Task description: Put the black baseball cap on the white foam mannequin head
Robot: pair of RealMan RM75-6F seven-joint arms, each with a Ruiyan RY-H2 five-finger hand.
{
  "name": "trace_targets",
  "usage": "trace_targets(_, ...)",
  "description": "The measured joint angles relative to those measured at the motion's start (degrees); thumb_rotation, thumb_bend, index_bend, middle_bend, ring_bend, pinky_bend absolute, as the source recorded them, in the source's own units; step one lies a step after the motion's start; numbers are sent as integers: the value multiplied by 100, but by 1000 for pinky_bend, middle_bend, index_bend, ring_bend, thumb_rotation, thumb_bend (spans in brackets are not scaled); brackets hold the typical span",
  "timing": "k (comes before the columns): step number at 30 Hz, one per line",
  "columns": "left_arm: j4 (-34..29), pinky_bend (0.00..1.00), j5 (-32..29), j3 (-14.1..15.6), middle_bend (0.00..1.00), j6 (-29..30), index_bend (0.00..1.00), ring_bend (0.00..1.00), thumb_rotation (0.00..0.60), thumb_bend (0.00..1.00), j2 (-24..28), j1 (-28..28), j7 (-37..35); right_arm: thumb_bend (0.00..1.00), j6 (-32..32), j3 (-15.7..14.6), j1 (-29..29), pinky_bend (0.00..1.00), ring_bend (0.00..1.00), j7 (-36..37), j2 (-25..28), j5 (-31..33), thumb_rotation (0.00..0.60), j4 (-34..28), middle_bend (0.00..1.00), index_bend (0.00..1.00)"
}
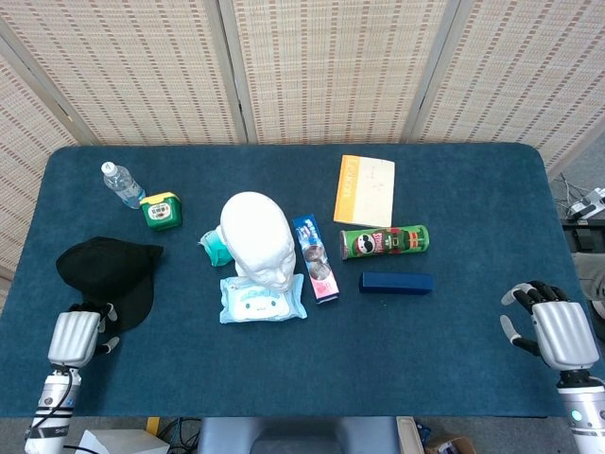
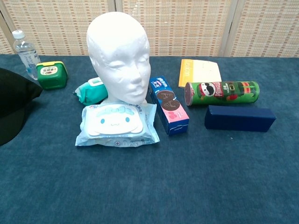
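The left hand (image 1: 74, 336) is sitting at the near edge of the counter (image 1: 454, 340), its fingertips right at the cap (image 1: 109, 274) but not grasping it yet, and the right hand (image 1: 553, 331) is resting loose and empty far off. I think grabbing the cap is the step now. The cap is lying flat near the left edge, its long way running near to far and its brim pointing near, well apart from the upright foam head (image 1: 257, 238), so next it needs a firm hold and a lift over.

Head view: high above near table edge, looking steeply down, whole blue table (image 1: 284, 369) in frame, woven screen behind mannequin head (image 1: 257, 238). Wide, distant.

Chest view: lower, looking down at tabletop, facing mannequin head (image 2: 119, 56) frontally, close; screen behind it.

Shared: mannequin head, items around it, cap edge at left. Hands appear in head view only.
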Motion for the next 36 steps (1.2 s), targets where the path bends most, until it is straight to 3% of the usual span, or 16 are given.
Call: trace_targets(36,799,427,-317,-206,684,-287,527,419,600,0,-476,-80,-285,369,-11,7,3,332,285,0,5,16,600,-6,404,456)
